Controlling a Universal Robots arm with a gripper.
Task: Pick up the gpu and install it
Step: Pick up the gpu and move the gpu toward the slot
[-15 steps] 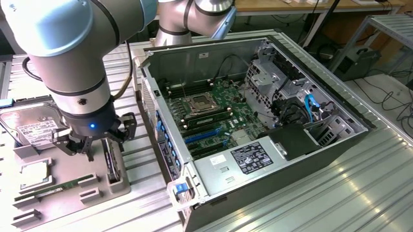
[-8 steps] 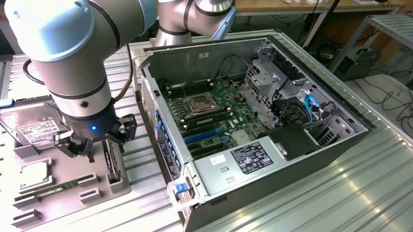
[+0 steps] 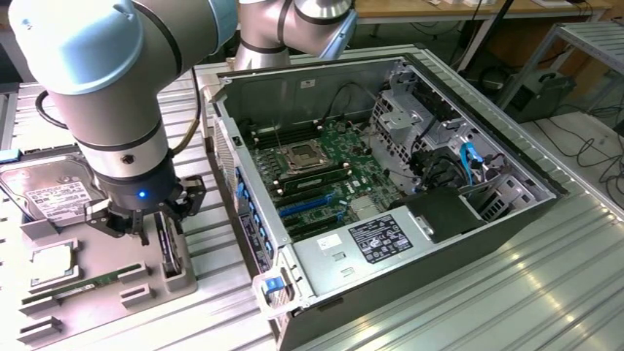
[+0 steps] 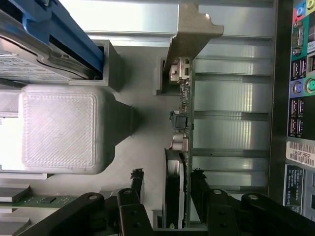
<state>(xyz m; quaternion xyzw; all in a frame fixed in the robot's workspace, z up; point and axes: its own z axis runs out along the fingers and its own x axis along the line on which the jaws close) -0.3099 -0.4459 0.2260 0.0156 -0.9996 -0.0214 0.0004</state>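
The gpu (image 4: 183,120) stands edgewise in its holder (image 4: 59,128). The unclenched tool (image 4: 167,173) straddles it and should close squarely on both faces.

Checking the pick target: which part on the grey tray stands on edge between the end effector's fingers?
The gpu, the thin green card with a silvery bracket. The hard drive and memory stick sit elsewhere, clear of the end effector.

Gpu (image 4: 183,105) upright in grey holder (image 4: 135,145), tool (image 4: 167,175) astride it, jaws apart
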